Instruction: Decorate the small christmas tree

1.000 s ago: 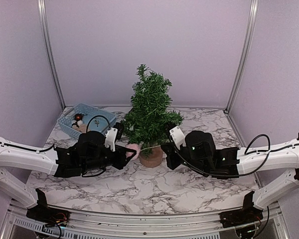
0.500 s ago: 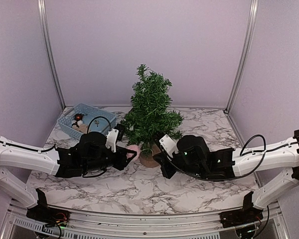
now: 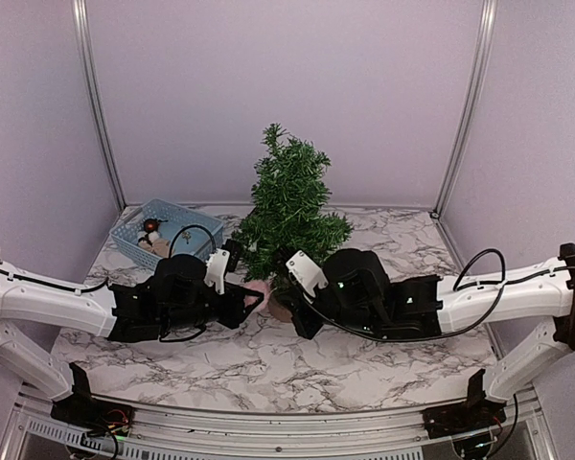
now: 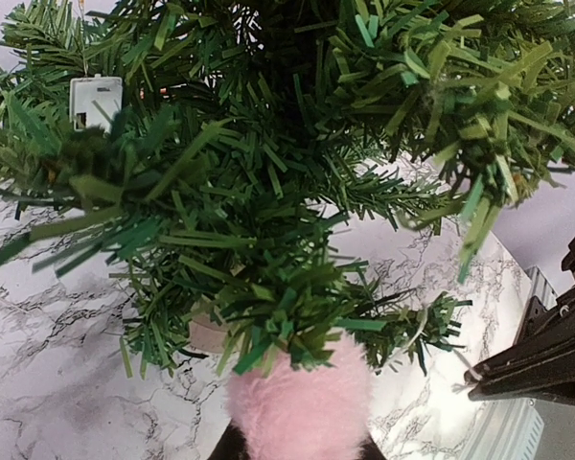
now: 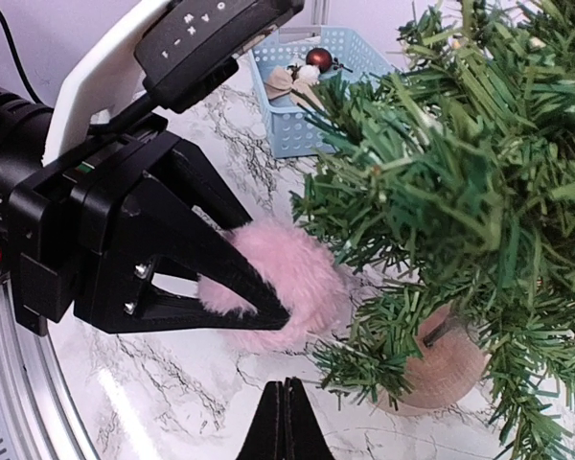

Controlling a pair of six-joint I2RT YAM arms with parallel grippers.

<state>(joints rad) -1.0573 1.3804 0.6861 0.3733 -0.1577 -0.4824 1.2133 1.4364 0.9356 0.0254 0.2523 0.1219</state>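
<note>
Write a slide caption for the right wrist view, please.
Left jaws hold a pink pom-pom beside the small christmas tree, blue basket behind.

pink fluffy ball (image 4: 302, 407): cut by bottom edge | stump base (image 4: 208, 335): mostly behind needles (image 4: 268, 278) | basket (image 3: 126, 241) contents: too small

The small christmas tree (image 3: 289, 206) had bristly, matt plastic-looking needles. The pink pompom (image 5: 278, 287) looked soft and furry, the tabletop (image 3: 268, 359) glossy and marble-patterned, the basket (image 3: 129, 240) perforated blue plastic.
</note>
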